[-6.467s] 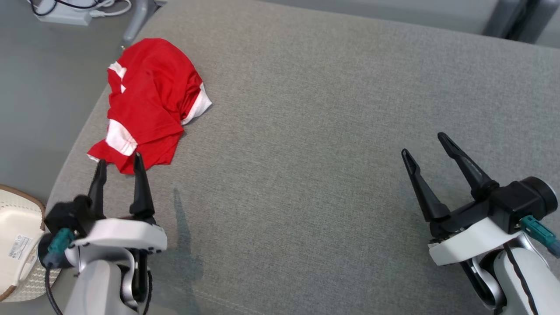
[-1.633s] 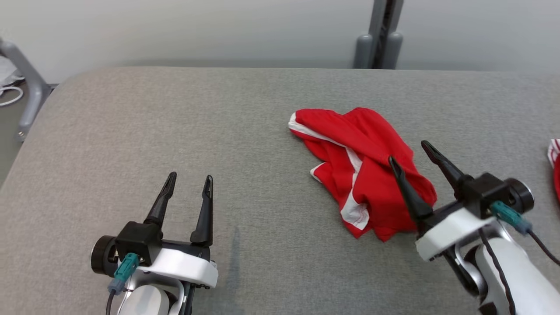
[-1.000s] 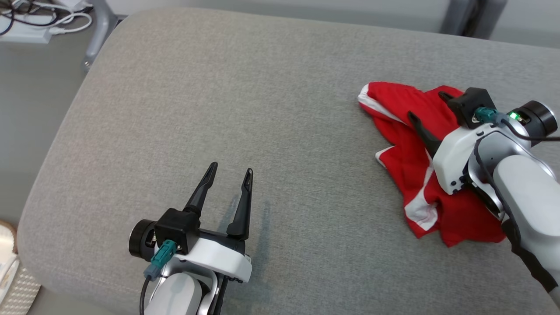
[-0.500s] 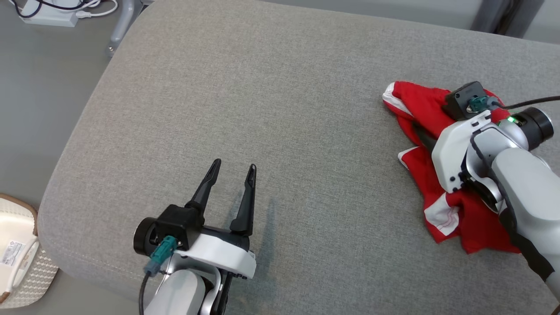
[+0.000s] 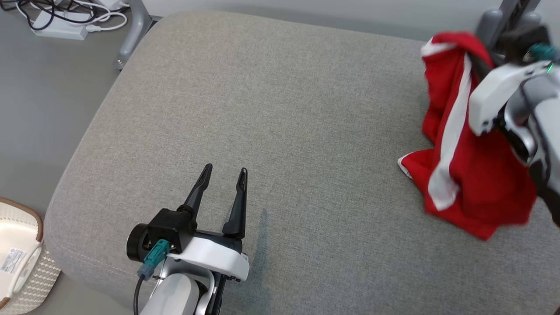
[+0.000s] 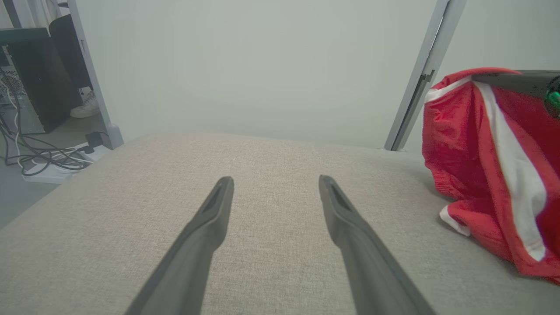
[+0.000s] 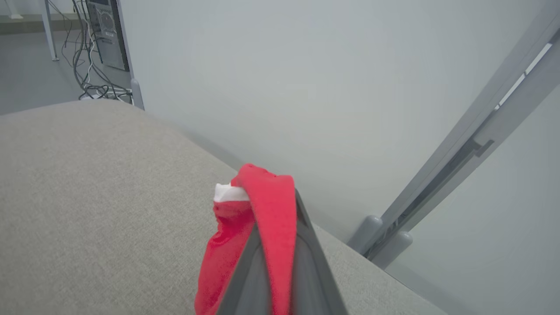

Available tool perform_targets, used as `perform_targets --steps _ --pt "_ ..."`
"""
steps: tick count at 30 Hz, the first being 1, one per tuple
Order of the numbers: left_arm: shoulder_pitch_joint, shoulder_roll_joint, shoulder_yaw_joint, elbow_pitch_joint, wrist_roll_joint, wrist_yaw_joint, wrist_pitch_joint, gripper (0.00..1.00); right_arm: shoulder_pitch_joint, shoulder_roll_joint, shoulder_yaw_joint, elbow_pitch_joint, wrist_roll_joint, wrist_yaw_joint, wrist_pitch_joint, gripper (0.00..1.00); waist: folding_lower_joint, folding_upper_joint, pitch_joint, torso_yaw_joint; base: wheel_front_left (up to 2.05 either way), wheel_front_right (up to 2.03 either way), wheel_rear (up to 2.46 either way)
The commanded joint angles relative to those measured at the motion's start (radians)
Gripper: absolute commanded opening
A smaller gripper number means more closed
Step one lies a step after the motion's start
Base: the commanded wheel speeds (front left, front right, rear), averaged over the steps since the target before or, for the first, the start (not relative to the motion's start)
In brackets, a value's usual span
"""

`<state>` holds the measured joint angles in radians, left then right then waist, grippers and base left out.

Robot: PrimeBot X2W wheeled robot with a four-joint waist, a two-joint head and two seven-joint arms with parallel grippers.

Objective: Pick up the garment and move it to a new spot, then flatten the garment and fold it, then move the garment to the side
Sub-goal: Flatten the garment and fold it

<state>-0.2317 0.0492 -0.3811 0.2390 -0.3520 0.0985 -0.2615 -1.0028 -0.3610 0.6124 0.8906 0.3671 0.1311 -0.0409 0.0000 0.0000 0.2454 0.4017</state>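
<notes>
The garment (image 5: 472, 183), red with a long white stripe, hangs bunched at the right side of the grey table. My right gripper (image 5: 477, 63) is shut on its top fold and holds it raised. In the right wrist view red cloth (image 7: 218, 253) is pinched between the closed fingers of my right gripper (image 7: 280, 205) and drapes over them. The lowest folds seem to rest on the cushion. My left gripper (image 5: 225, 170) stands open and empty near the front edge, well left of the garment (image 6: 463, 131); its open fingers frame bare fabric around the left gripper (image 6: 275, 181).
The grey padded table (image 5: 280, 109) spreads wide between the arms. On the floor beyond its left corner lie a power strip and cables (image 5: 61, 22), by a metal leg (image 5: 135, 22). A white basket (image 5: 17, 262) sits at lower left. A grey post (image 5: 494, 17) stands behind the garment.
My right gripper has closed on the garment and lifted it up off the cushion, so it now hangs. The head camera has shifted. The left gripper stays open in place.
</notes>
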Motion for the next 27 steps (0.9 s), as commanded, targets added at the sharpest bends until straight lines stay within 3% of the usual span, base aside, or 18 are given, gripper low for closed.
perform_targets --steps 1,4,7,10,14,17,18,19,20,21,27 --pt "0.003 0.003 0.009 -0.01 0.006 -0.006 -0.003 1.0 -0.046 0.004 -0.019 -0.001 -0.008 -0.001 -0.051 0.0 0.0 0.0 -0.013 -0.003 0.0 0.0 0.0" --pt "0.015 0.004 0.019 -0.026 -0.005 -0.01 -0.003 1.0 -0.086 0.035 0.016 -0.049 0.012 -0.001 -0.117 0.0 0.0 0.0 -0.029 -0.004 0.0 0.0 0.0" --pt "0.021 0.003 0.024 -0.031 -0.004 -0.01 -0.003 1.0 -0.109 0.036 0.116 -0.126 0.055 -0.001 -0.147 0.0 0.0 0.0 -0.04 -0.004 0.0 0.0 0.0" --pt "0.034 0.004 0.03 -0.031 0.002 -0.014 -0.003 1.0 -0.081 0.047 0.275 -0.221 0.143 -0.001 -0.118 0.0 0.0 0.0 -0.05 -0.004 0.0 0.0 0.0" --pt "0.039 0.004 0.035 -0.029 0.009 -0.017 -0.003 1.0 -0.04 0.015 0.51 -0.354 0.286 -0.001 -0.067 0.0 0.0 0.0 -0.056 0.0 0.0 0.0 0.0" --pt "0.041 0.003 0.034 -0.025 0.009 -0.019 -0.003 1.0 -0.01 -0.002 0.625 -0.402 0.368 -0.001 -0.034 0.0 0.0 0.0 -0.057 0.001 0.0 0.0 0.0" --pt "0.04 0.004 0.034 -0.024 0.011 -0.019 -0.003 1.0 0.001 -0.005 0.644 -0.407 0.378 -0.001 -0.027 0.08 0.0 0.0 -0.057 0.002 0.0 0.0 0.0" --pt "0.039 0.004 0.034 -0.022 0.012 -0.019 -0.003 1.0 0.014 -0.006 0.654 -0.411 0.383 -0.001 -0.026 0.54 0.0 0.0 -0.056 0.001 0.0 0.0 0.0" --pt "0.039 0.004 0.034 -0.022 0.012 -0.019 -0.003 1.0 0.014 -0.006 0.654 -0.411 0.383 -0.001 -0.026 0.54 0.0 0.0 -0.056 0.001 0.0 0.0 0.0" --pt "0.038 0.003 0.033 -0.022 0.013 -0.02 -0.003 1.0 0.033 -0.006 0.661 -0.408 0.398 -0.001 -0.02 1.0 0.0 0.0 -0.056 0.0 0.0 0.0 0.0" --pt "0.042 0.004 0.048 -0.018 0.024 -0.022 -0.003 1.0 0.056 -0.009 0.668 -0.412 0.457 -0.001 -0.02 1.0 0.0 0.0 -0.057 -0.029 0.0 0.0 0.0"
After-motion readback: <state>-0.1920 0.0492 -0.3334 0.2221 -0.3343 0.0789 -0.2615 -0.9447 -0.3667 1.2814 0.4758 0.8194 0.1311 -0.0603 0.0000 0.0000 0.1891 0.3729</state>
